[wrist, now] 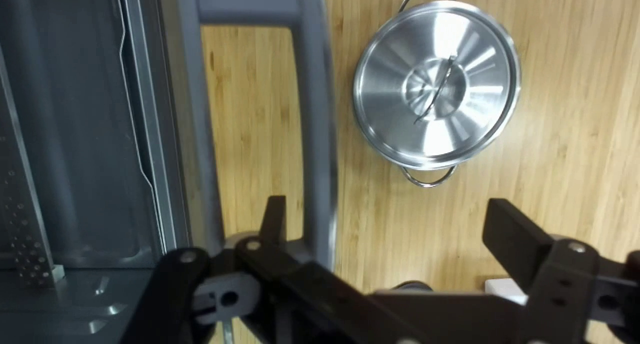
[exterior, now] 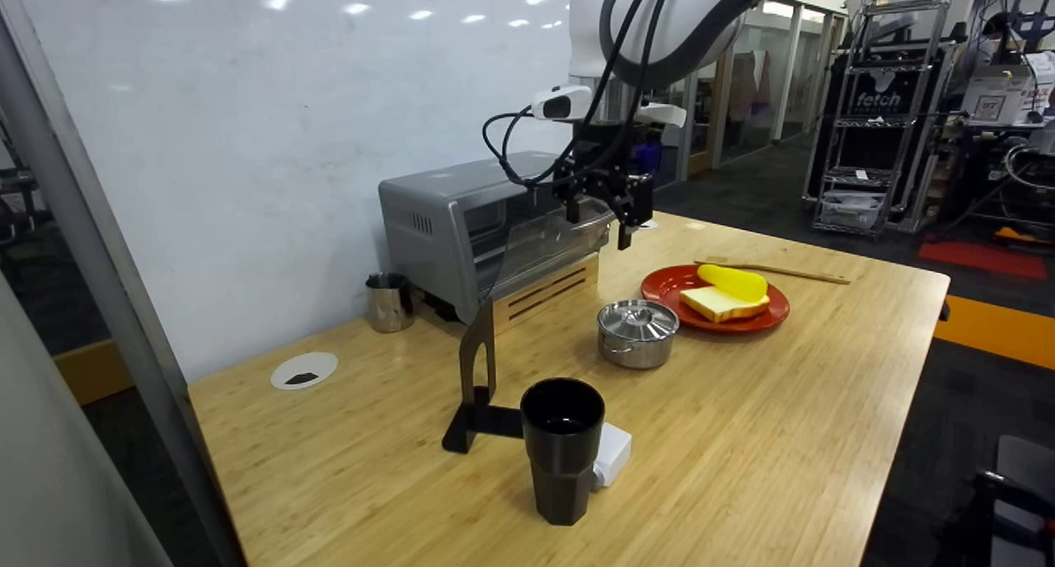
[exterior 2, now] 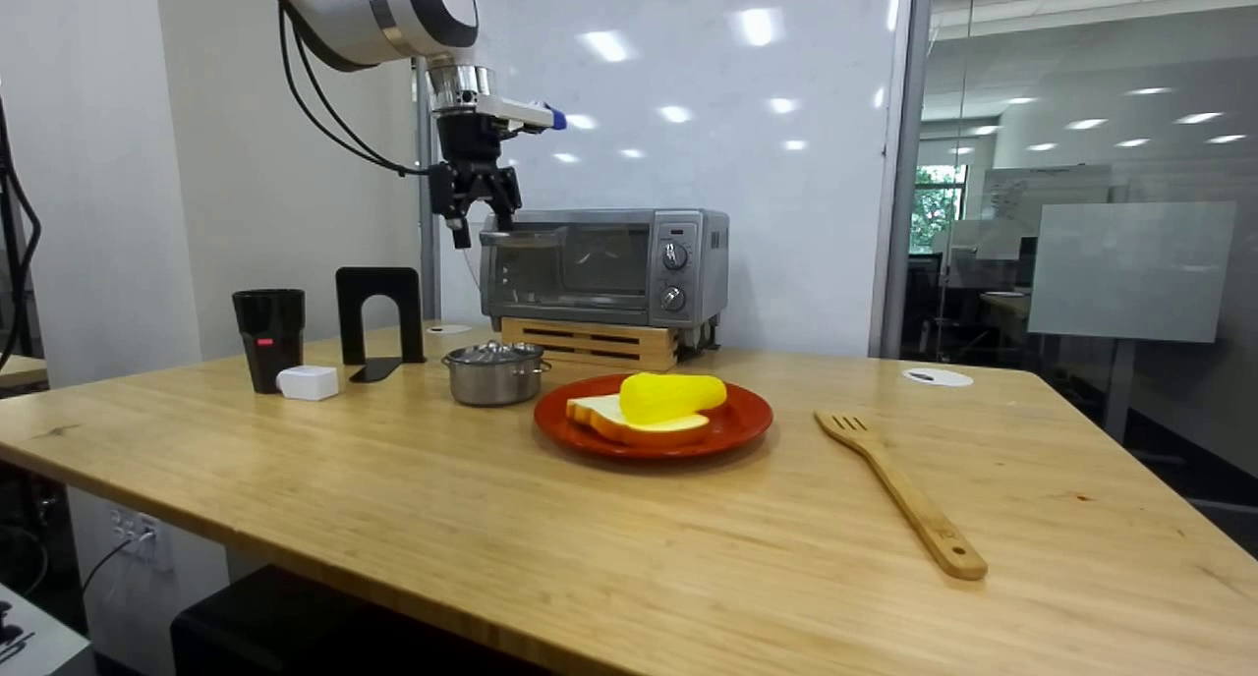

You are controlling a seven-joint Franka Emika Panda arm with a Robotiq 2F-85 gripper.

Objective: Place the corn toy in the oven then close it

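The silver-grey oven [exterior: 424, 221] stands against the whiteboard with its glass door [exterior: 544, 241] partly open, tilted outward. In the wrist view the oven interior [wrist: 75, 124] is at left and the door handle [wrist: 317, 134] runs down the middle. My gripper [wrist: 387, 214] is open and empty at the handle. One finger is over the gap behind the handle bar, the other out past it; I cannot tell whether either touches. A bright yellow, rounded elongated toy [exterior 2: 673, 398] lies on a bread slice [exterior 2: 639, 425] on the red plate [exterior 2: 747, 422]; it looks cob-like, but no green shows.
A lidded steel pot [exterior: 636, 344] stands in front of the oven. A black bookend [exterior 2: 378, 283], black cup [exterior: 563, 452] and white block [exterior: 612, 454] are to one side. A wooden fork [exterior 2: 909, 494] lies beyond the plate. A wooden stand [exterior 2: 590, 342] is under the oven.
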